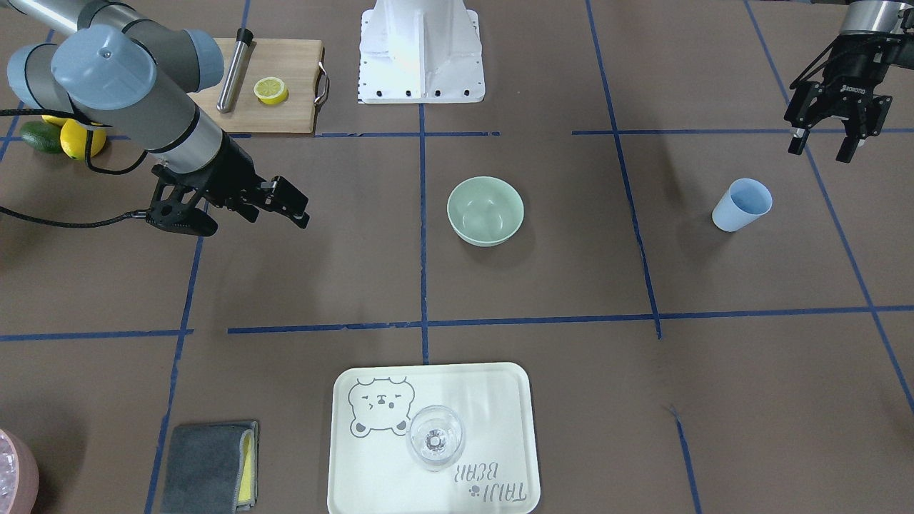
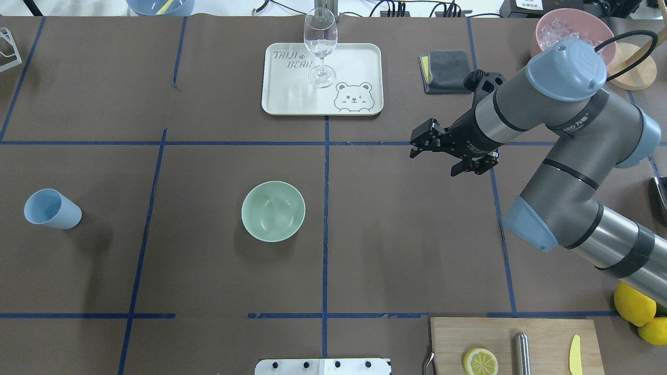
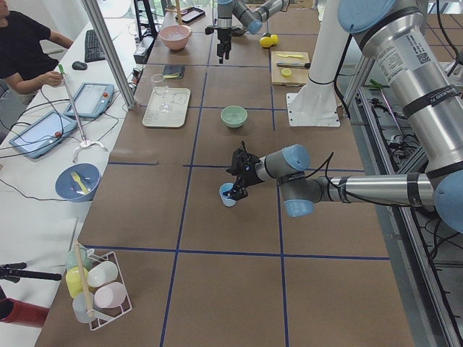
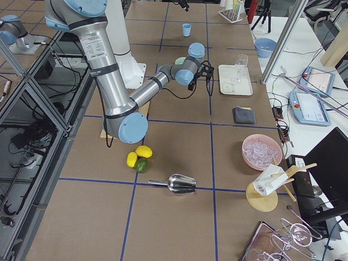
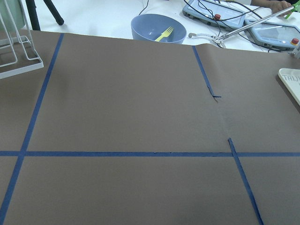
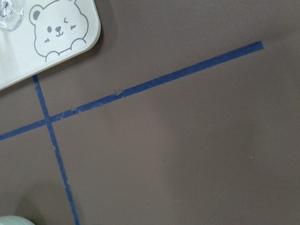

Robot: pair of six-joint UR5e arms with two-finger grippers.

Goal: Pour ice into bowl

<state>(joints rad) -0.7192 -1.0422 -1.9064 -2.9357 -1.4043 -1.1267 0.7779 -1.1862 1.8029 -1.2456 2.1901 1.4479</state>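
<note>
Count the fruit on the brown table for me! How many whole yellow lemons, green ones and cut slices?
Whole yellow lemons: 2
Green fruit: 1
Cut lemon slice: 1
Total: 4

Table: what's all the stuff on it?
bowl: one, mint green, middle.
blue cup: one, pale blue, left side.
tray: one, cream, far side.
wine glass: one, clear, on tray.
cloth: one, grey, beside tray.
pink tub: one, pink, far right.
ice: many, clear, in pink tub.
cutting board: one, wooden, near right.
lemon slice: one, yellow, on board.
metal rod: one, silver, on board.
whole lemons: two, yellow, right edge.
left pincer: one, black, open, near blue cup.
right pincer: one, black, open, near cloth.
</note>
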